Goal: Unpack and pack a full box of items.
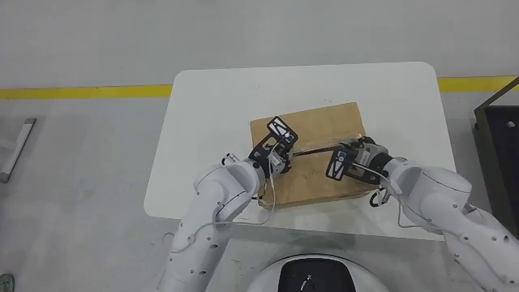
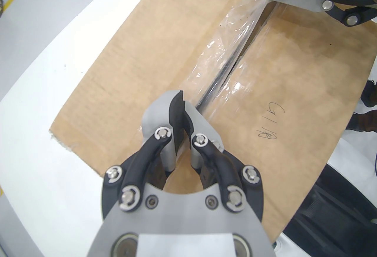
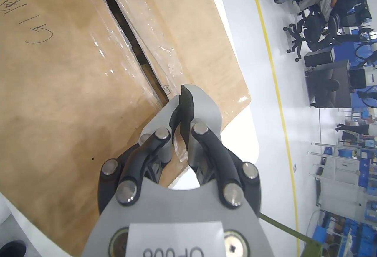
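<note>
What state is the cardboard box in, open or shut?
Shut: the cardboard box has both flaps lying flat, clear tape along their seam, though a narrow dark gap shows between them.

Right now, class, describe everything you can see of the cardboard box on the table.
The cardboard box is plain brown, flat and rectangular, resting on the white table. Its two top flaps are down, meeting at a centre seam that gapes slightly as a dark slit. Clear tape, wrinkled, lies along that seam. Handwritten pen marks sit on one flap. The shut left gripper and shut right gripper sit at opposite ends of the seam.
</note>
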